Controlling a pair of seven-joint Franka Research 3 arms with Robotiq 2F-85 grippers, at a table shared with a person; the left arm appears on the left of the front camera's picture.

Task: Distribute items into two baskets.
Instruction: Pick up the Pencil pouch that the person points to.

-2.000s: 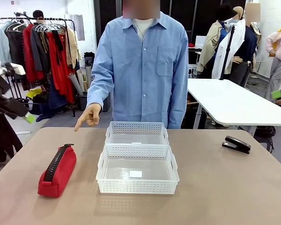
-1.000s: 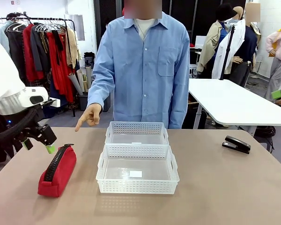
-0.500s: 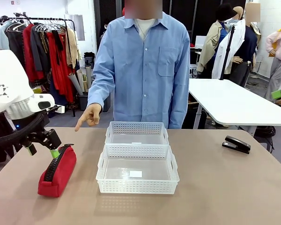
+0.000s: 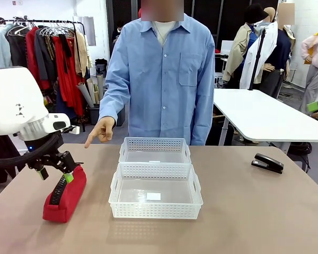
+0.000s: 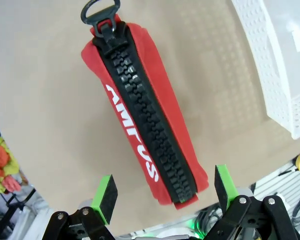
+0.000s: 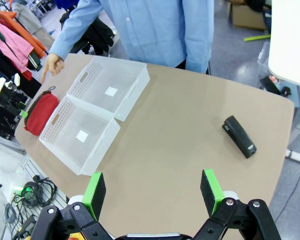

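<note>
Directly beneath left hand: pouch; perhaps touching.

- The pouch lies on the table at the robot's left, near the nearer basket
- The nearer basket and the farther basket stand mid-table, one behind the other, walls touching
- The stapler lies at the right, towards the far edge, well apart from both baskets
- The left gripper hangs over the pouch, a finger to each side
- A person stands behind the far edge, one hand by it, left of the farther basket
</note>
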